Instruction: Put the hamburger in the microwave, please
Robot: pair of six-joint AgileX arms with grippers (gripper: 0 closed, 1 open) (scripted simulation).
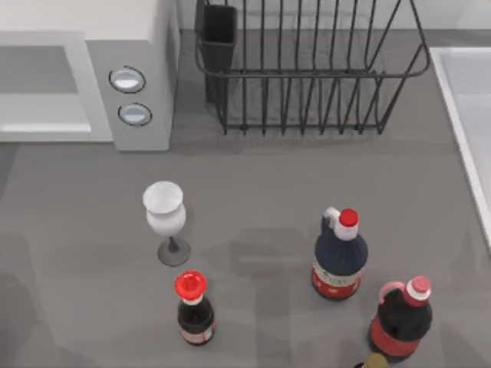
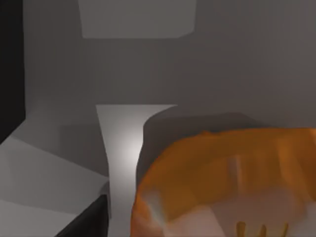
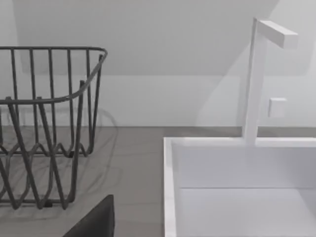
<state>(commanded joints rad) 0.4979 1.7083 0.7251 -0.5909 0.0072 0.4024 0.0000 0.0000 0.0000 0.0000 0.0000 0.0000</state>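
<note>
The hamburger (image 2: 232, 182) is orange with pale patches and sits very close to the left wrist camera. Plain grey walls (image 2: 207, 69) surround it. I cannot tell whether it rests on the floor or is held. A dark piece of my left gripper (image 2: 86, 219) juts in beside it. In the top view the white microwave (image 1: 142, 46) stands at the back left, its panel carrying two round silvery-blue buttons (image 1: 127, 79). A dark part of my right gripper (image 3: 96, 222) hangs over the table between the dish rack (image 3: 49, 128) and the sink (image 3: 237, 192).
A black wire dish rack (image 1: 307, 69) stands at the back middle and a white sink (image 1: 468, 115) at the right edge. A white wine glass (image 1: 164, 215) and three red- or pink-capped dark bottles (image 1: 339, 257) (image 1: 400, 318) (image 1: 193, 307) stand on the front half of the table.
</note>
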